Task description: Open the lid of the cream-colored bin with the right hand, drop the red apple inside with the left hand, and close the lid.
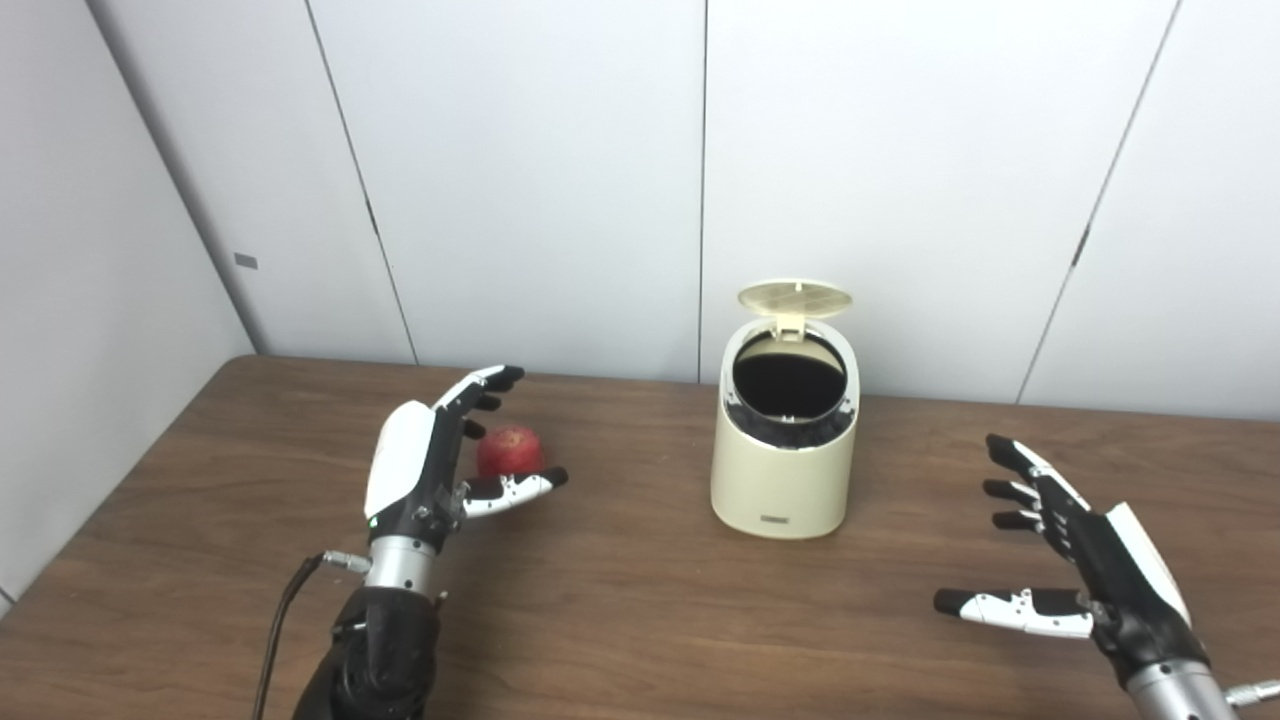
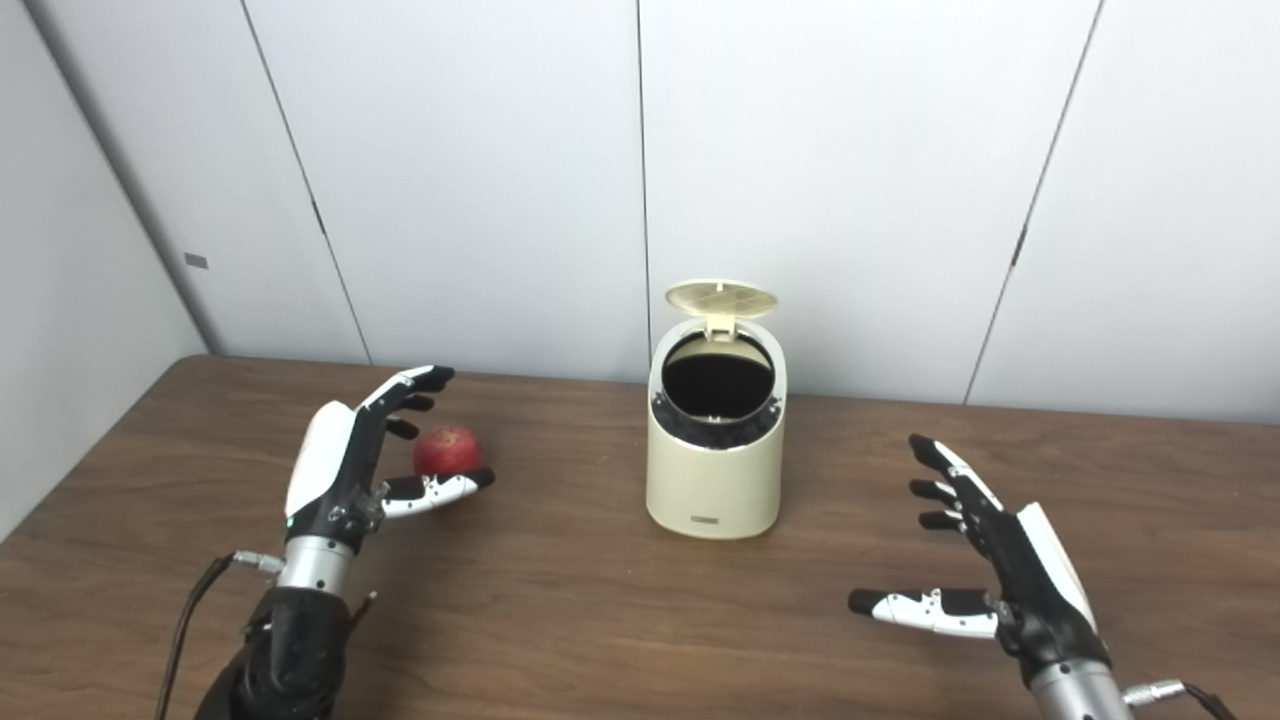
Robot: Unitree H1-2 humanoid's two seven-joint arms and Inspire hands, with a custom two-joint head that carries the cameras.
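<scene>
Lid [image 1: 795, 298] up — apple [image 1: 510, 451] not held yet.
My left hand [image 1: 420, 470] cups it, fingers wide; right hand [image 1: 1085, 545] wide, empty — apple may roll off.

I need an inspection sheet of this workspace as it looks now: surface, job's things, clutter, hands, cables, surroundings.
Surface: brown wooden table, bare around the bin.
Job's things: cream-colored bin upright, lid raised, dark inside; red apple on the table, left of the bin.
Clutter: nothing seen.
Hands: left hand open, fingers around the apple, not closed on it; right hand open, holding nothing, right of the bin.
Cables: black cable at the left wrist.
Surroundings: white wall panels behind the table.
</scene>
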